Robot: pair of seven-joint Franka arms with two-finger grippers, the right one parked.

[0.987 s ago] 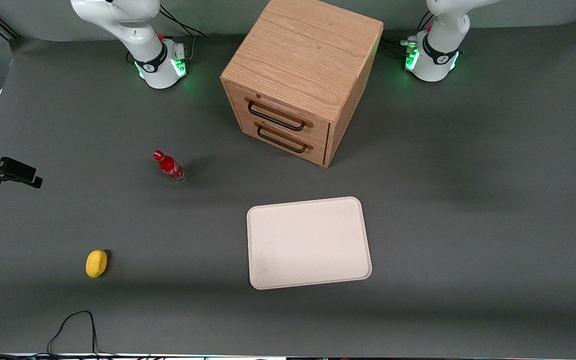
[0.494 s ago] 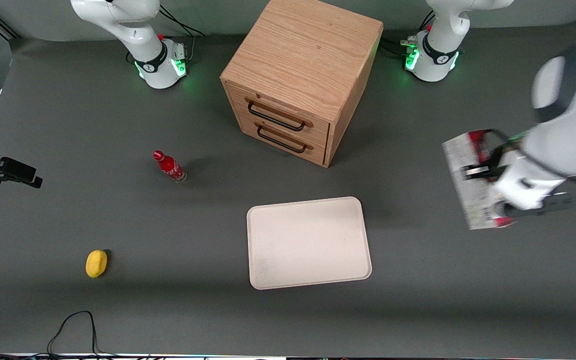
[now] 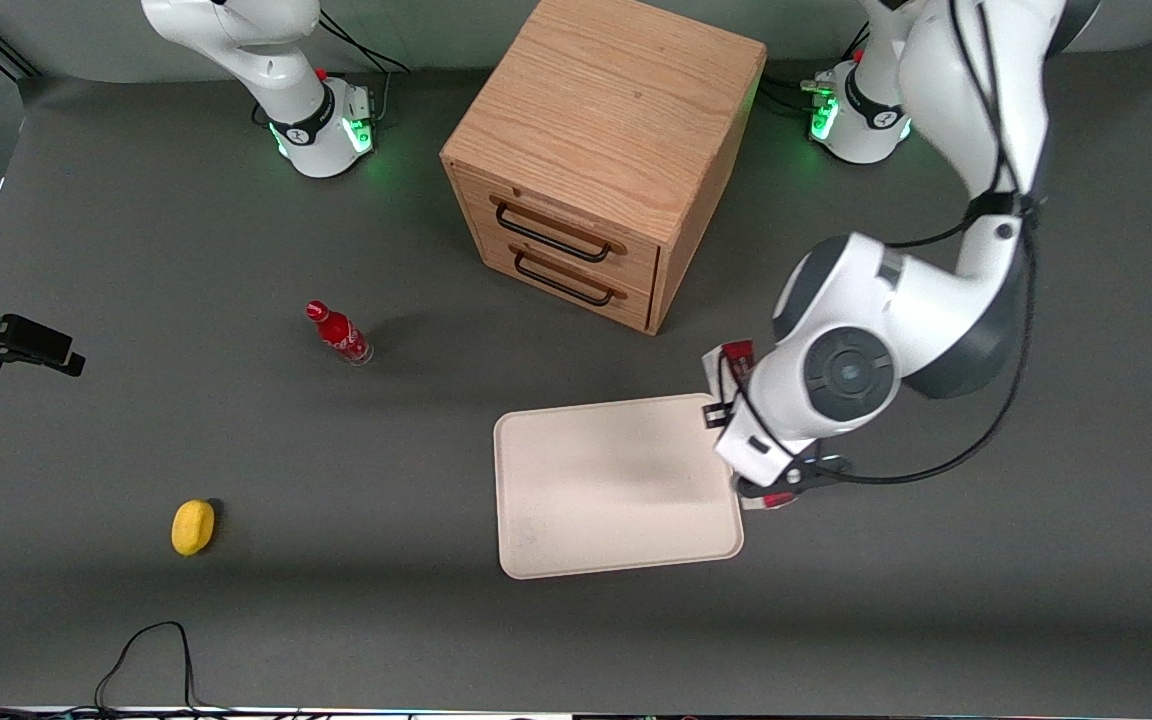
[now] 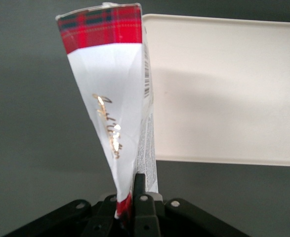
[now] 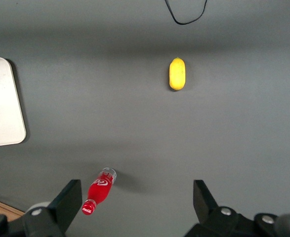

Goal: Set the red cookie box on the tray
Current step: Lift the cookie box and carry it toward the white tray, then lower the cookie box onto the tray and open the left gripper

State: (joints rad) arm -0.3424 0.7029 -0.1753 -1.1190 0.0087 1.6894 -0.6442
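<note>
My left gripper (image 4: 130,191) is shut on the red cookie box (image 4: 110,94), pinching its lower edge so that it stands on edge, red tartan end away from the camera. In the front view the left arm's wrist (image 3: 841,372) covers the gripper; only slivers of the box (image 3: 736,352) show beside it. The box hangs above the tray's edge nearest the working arm's end. The cream-white tray (image 3: 616,485) lies flat on the grey table, nothing on it, and shows beside the box in the left wrist view (image 4: 224,89).
A wooden two-drawer cabinet (image 3: 601,150) stands farther from the front camera than the tray. A small red soda bottle (image 3: 338,333) and a yellow lemon-like object (image 3: 193,526) lie toward the parked arm's end. A black cable (image 3: 151,650) loops at the near edge.
The left arm has swung in from the working arm's end of the table, carrying the cookie box to the tray's edge. Nothing else has moved.
</note>
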